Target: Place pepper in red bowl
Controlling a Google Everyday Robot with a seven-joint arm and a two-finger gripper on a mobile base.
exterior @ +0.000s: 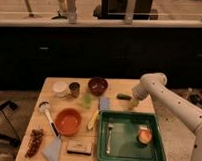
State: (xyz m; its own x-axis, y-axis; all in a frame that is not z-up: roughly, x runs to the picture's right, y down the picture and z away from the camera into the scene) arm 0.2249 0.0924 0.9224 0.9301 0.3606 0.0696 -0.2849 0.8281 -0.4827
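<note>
Wooden table (119,85), seen from its near side.

Arm: the white arm (166,97) comes in from the right and bends downward over the far right part of the table. The gripper (132,103) points down, low over the surface just beyond the far edge of the green tray (157,156). From where I stand I cannot tell whether it is open or closed, and nothing is visibly held.

Pepper (124,97): a small dark green piece lying flat on the table near the far edge, right of centre. It is just to the left of the gripper. Contact between the two cannot be made out.

Red bowl (68,122): sits on the left half of the table, toward the near edge, well apart from the pepper. Nothing shows inside it.

Other items:
- a dark maroon bowl (98,86) at the far edge, near the middle
- a pale green lumpy item (86,100) just in front of the maroon bowl
- a long yellow item (93,120) between the red bowl and the tray
- a fork (108,137) and an orange-and-green item (142,136) inside the tray
- a bunch of dark grapes (34,141) at the near left corner
</note>
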